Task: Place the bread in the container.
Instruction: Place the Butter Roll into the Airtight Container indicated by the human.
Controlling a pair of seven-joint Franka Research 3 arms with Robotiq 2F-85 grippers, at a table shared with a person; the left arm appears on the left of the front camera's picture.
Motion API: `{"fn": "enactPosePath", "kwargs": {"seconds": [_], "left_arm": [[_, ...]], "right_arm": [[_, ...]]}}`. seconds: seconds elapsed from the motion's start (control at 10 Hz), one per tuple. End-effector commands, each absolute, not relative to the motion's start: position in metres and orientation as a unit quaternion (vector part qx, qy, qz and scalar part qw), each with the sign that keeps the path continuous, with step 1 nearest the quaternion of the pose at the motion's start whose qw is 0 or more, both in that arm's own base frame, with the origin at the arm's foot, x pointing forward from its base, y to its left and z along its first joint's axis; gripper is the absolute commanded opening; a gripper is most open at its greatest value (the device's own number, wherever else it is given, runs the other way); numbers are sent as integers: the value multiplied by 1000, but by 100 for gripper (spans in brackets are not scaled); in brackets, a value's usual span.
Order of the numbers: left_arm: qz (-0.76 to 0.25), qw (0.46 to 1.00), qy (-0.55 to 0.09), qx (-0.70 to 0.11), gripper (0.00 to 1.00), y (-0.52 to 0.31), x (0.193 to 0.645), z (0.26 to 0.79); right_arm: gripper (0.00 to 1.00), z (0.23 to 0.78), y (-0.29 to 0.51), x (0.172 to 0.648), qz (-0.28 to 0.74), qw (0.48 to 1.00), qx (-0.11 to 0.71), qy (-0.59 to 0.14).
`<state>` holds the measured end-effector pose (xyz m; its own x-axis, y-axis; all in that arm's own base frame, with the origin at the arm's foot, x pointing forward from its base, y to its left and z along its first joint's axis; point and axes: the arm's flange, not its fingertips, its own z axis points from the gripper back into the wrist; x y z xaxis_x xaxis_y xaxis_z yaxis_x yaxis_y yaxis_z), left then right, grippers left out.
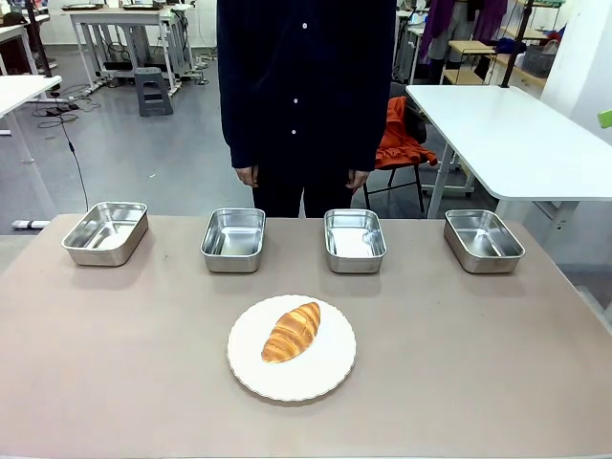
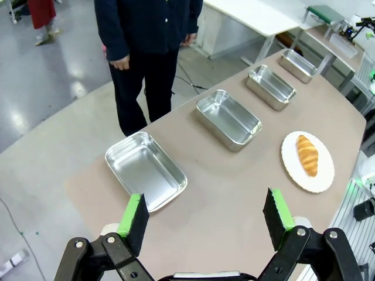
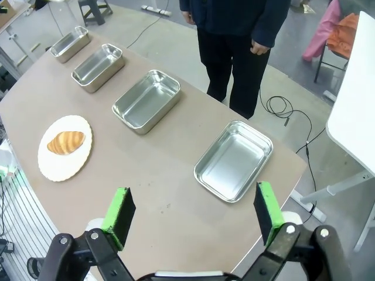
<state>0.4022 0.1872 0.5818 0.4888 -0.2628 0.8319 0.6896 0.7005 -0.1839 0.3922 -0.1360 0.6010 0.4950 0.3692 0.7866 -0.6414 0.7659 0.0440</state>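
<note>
The bread [image 1: 292, 332], a golden-brown ridged croissant, lies on a round white plate [image 1: 251, 371] in the middle of the table, nearer the robot's side. The container is one of several identical shiny steel trays [image 1: 233, 239] in a row along the far edge, all empty; nothing tells which one is meant. In the left wrist view my left gripper [image 2: 205, 211] hangs open high above the table's left end, the leftmost tray [image 2: 145, 170] ahead of it, with the bread [image 2: 307, 154] far off. My right gripper [image 3: 192, 205] is open above the right end, near the rightmost tray [image 3: 234, 161].
A person in dark clothes [image 1: 304, 86] stands at the far side behind the middle trays, hands hanging at their sides. The brown tabletop [image 1: 459, 363] is bare around the plate. A white table [image 1: 507, 134] and an orange-draped chair stand behind on the right.
</note>
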Motion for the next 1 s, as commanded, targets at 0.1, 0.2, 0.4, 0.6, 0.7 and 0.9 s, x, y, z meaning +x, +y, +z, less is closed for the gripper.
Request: {"fn": "enactPosePath", "kwargs": {"seconds": [0.1,0.2,0.4,0.6,0.7,0.9], "left_arm": [[-293,820,-418,-260,100,188,400,584],[-293,820,-418,-260,100,188,400,584],[-293,820,-418,-260,100,188,400,584],[-293,820,-418,-260,100,188,400,584],[-293,820,-418,-260,100,188,400,584],[-293,820,-418,-260,100,188,400,584]], "right_arm": [[100,601,-136,392,300,843,176,-410],[100,601,-136,392,300,843,176,-410],[100,601,-136,392,300,843,176,-410],[100,601,-136,392,300,843,176,-410],[100,601,-136,392,300,843,176,-410],[100,601,-136,392,300,843,176,-410]]}}
